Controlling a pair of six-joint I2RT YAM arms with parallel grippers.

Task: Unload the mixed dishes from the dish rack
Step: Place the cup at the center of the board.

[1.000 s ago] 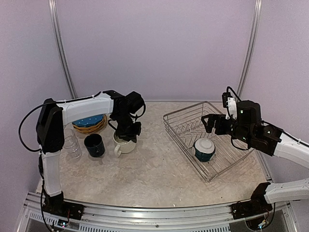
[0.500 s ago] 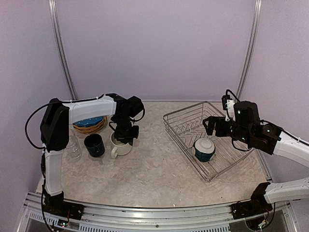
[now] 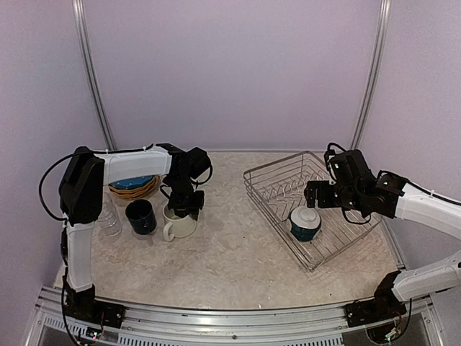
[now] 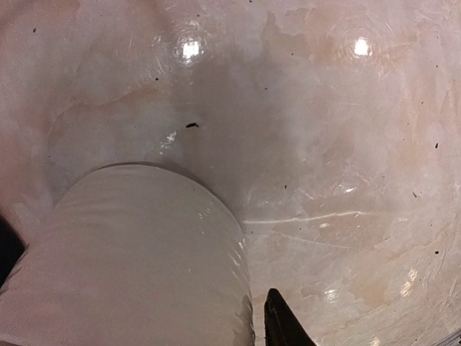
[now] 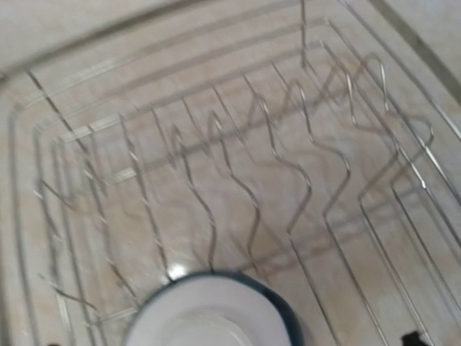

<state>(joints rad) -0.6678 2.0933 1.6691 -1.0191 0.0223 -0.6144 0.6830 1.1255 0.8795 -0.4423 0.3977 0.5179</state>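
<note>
Top view
- Dish rack (image 3: 278, 222): on the right part of the table (image 3: 230, 252), set at an angle.
- Teal bowl (image 3: 305, 223): inside the rack, near its front end, white showing on top; the only dish in it.
- Right gripper (image 3: 313, 194): over the rack, just above and behind the bowl, jaws spread wide with nothing between them.
- Cream mug (image 3: 180, 222): on the table well left of the rack, handle toward the front.
- Left gripper (image 3: 184, 205): down at the cream mug's rim; the view does not show whether it grips.
- Navy mug (image 3: 140, 216): just beyond the cream mug, farther from the rack.
- Clear glass (image 3: 108, 220): farthest left of the rack.
- Blue dotted plate (image 3: 133, 180): on top of the orange plates (image 3: 137, 191), behind the mugs.

Left wrist view
- Cream mug (image 4: 137, 267): fills the lower left.
- Fingertip (image 4: 281, 324): dark, right beside the mug's wall; contact cannot be told.

Right wrist view
- Dish rack (image 5: 248, 180): V-shaped tines running across.
- Teal bowl (image 5: 212, 317): at the bottom edge, resting on the rack's wires.
</note>
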